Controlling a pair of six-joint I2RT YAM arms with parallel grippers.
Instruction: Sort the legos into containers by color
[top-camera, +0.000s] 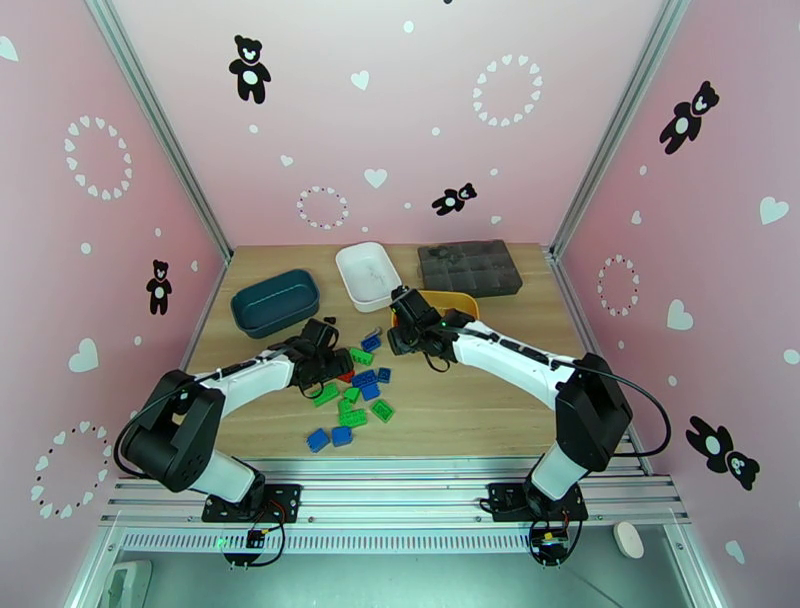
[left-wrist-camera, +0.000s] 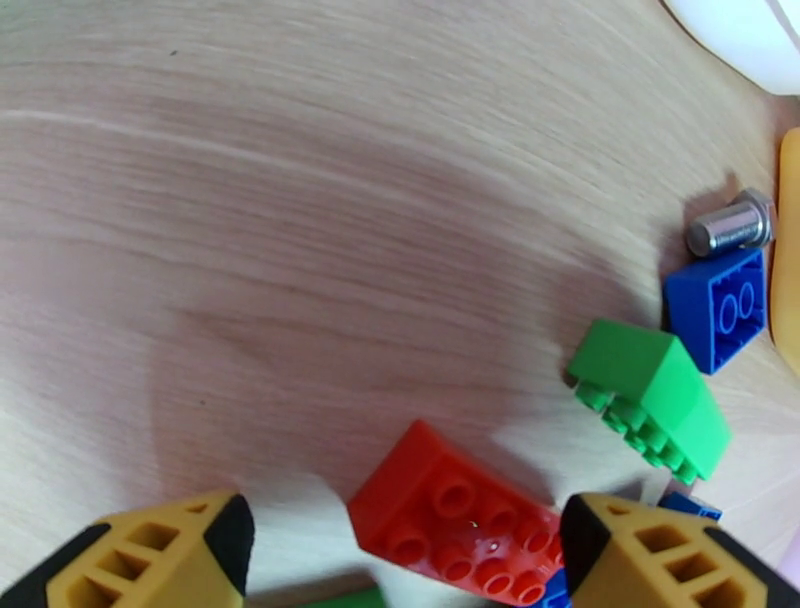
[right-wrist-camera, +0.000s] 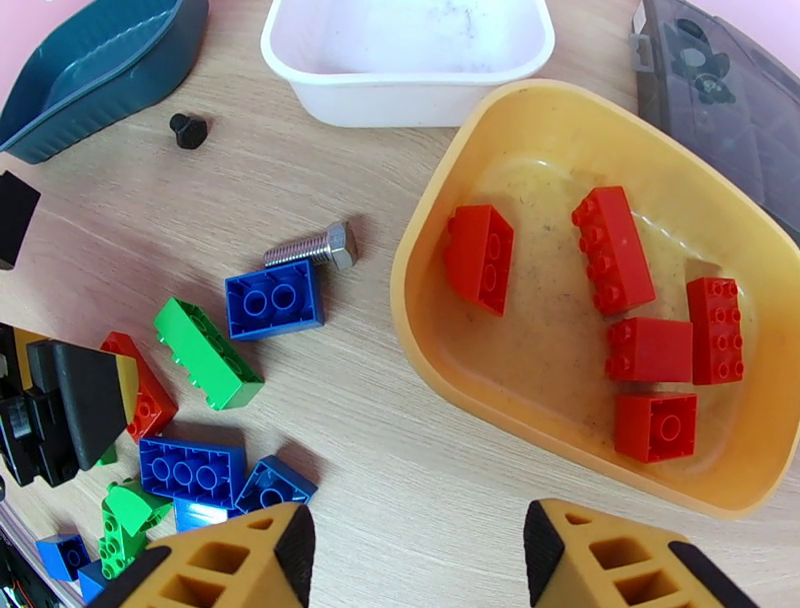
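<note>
5 red bricks (right-wrist-camera: 613, 250) are seen lying in the yellow tray (right-wrist-camera: 412, 290), which stands at 1 o'clock from the loose pile of blue and green bricks (top-camera: 365, 380) on the worktop (top-camera: 470, 400). From that pile, the white tray (top-camera: 368, 273) is placed at 12 o'clock and the teal tray (top-camera: 275, 300) at 10 o'clock. A dark grey organizer box (top-camera: 470, 267) is set at 3 o'clock from the white tray.

The left pincer (left-wrist-camera: 405, 535) is held released, low over the worktop. Its 2 yellow-and-black fingers (left-wrist-camera: 160, 555) are set on either side of 1 red brick (left-wrist-camera: 450, 510), which lies studs up. A gap is seen at the 9 o'clock finger; contact at the 3 o'clock finger cannot be told. 1 green brick (left-wrist-camera: 655, 400) is tipped over at 2 o'clock from that red brick. 1 blue brick (left-wrist-camera: 720, 305) lies beyond it, just beside a silver bolt (left-wrist-camera: 730, 225).

The right pincer (right-wrist-camera: 418, 540) is held released and grasping nothing, above bare worktop by the 7 o'clock edge of the yellow tray. 1 black screw (right-wrist-camera: 187, 129) is seen near the teal tray.
</note>
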